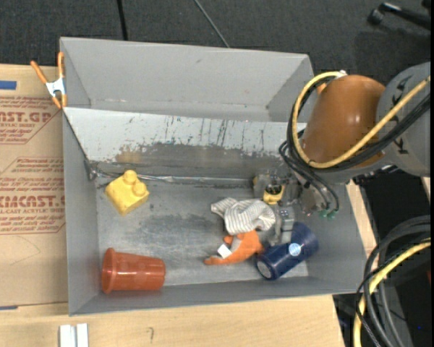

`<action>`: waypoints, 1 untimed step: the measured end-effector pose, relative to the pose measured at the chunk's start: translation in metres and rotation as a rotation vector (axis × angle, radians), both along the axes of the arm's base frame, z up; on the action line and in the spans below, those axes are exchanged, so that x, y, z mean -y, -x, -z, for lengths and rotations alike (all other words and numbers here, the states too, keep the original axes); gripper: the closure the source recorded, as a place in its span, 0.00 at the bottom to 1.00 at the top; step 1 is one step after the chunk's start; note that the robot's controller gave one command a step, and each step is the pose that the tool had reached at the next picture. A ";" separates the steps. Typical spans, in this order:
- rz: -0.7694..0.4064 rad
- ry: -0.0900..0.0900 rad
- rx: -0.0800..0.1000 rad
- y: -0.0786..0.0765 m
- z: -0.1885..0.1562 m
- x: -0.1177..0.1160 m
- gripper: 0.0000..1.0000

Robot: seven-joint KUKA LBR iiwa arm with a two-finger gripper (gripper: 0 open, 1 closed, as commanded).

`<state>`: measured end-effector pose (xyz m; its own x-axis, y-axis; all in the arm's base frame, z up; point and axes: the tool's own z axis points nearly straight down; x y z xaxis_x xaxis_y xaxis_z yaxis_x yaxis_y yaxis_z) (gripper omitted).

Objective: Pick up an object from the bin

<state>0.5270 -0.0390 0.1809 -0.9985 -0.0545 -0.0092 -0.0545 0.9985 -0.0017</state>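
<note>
The gripper (284,219) stands low in the bin's (181,85) right part, between a cloth (240,214) and a blue cup (283,255). It is at the cloth's right edge and just above the cup's upper end. Whether it is open or closed cannot be told, and nothing shows held in it.

The cloth, crumpled, white with grey stripes, lies right of the bin's middle. It is probably light, soft and not fragile. It should give under a pinch, so a raised fold at its top looks the best place to take it. A shallow grip may catch only one layer and let the rest trail.

The blue cup lies on its side near the front wall. It looks stiff, smooth and likely slippery, and it could roll when pushed. Closing across its rim or body, square to its axis, seems safest.

An orange toy (242,250) lies touching the cloth's lower edge, just left of the cup. A yellow block (127,191) and a red cup (134,272) on its side lie well apart at the left.

The blue cup bears a small pale round mark and the toy a white tag, but neither can be read.
</note>
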 end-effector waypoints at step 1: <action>-0.189 0.000 -0.009 0.008 0.039 -0.011 0.00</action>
<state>0.5187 -0.0277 0.1424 -0.9706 -0.2409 -0.0006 -0.2409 0.9706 0.0000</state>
